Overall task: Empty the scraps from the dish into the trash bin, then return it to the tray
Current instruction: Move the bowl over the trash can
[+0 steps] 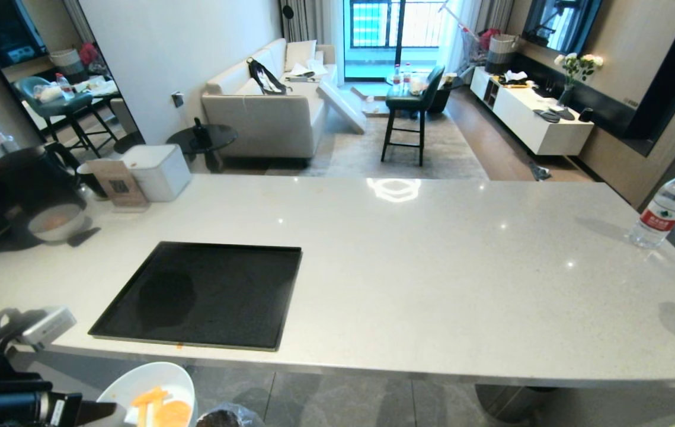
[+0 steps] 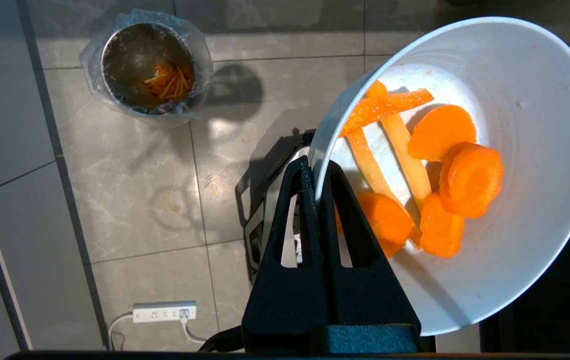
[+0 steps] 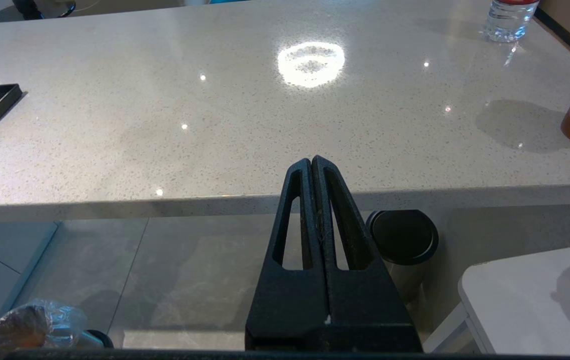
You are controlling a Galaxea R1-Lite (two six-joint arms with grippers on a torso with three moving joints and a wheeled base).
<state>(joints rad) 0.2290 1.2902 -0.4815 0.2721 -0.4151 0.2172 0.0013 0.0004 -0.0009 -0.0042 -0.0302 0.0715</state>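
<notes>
Left gripper (image 2: 317,175) pinching rim of dish (image 2: 490,165), held off the tabletop (image 1: 432,267) edge over the floor, scraps (image 2: 415,170) still inside. Trash bin (image 2: 147,65) at roughly 10 o'clock from gripper in left wrist view, well apart, so not yet over it. Tray (image 1: 201,293) bare, 1 o'clock of dish in head view. Right gripper (image 3: 313,162) pressed together, parked, farther off.

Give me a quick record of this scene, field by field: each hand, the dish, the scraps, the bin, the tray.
left hand: shut on the dish rim, off the counter's near edge
right hand: shut, holding nothing, parked before the counter
dish: tilted, over the floor
scraps: orange and pale slices, all in the dish
trash bin: on the floor, bag-lined, some scraps inside
tray: on the counter, nothing on it
</notes>
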